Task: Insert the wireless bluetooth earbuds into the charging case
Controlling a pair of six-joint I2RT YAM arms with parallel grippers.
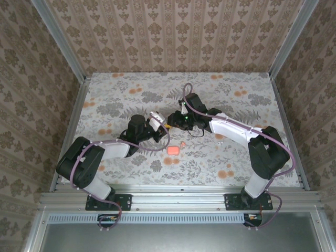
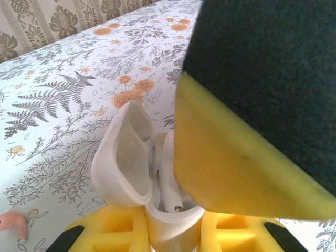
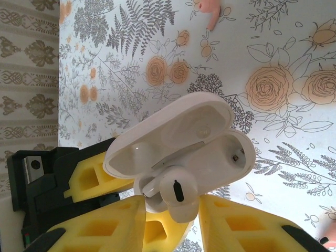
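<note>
The jaws of your left gripper (image 2: 173,228) are clamped on the base of the white charging case (image 2: 170,212), one yellow pad on each side. The case is held above the floral surface (image 2: 68,100) with its lid (image 2: 123,157) swung open toward 10 o'clock.

The jaws of your right gripper (image 3: 173,210) stand partly apart with the white earbud (image 3: 177,195) between them. Its right side looks very close to one pad, but you cannot tell from your right wrist view whether it is actually pinched. The earbud's head sits at the 6 o'clock edge of the case mouth. In your left wrist view its stem (image 2: 169,173) reaches down inside the base, with a metal tip showing near the bottom. Beside it, at 3 o'clock in the right wrist view, a second well (image 3: 237,155) shows a small metal contact.

From above, your two grippers meet near the middle of the surface, the left gripper (image 1: 157,124) just at 9 o'clock of the right gripper (image 1: 176,121). A closed coral case (image 1: 174,150) lies on the surface at 5 o'clock of them. A coral earbud (image 1: 182,143) lies loose at 1 o'clock of that case, close to it but apart from it.
</note>
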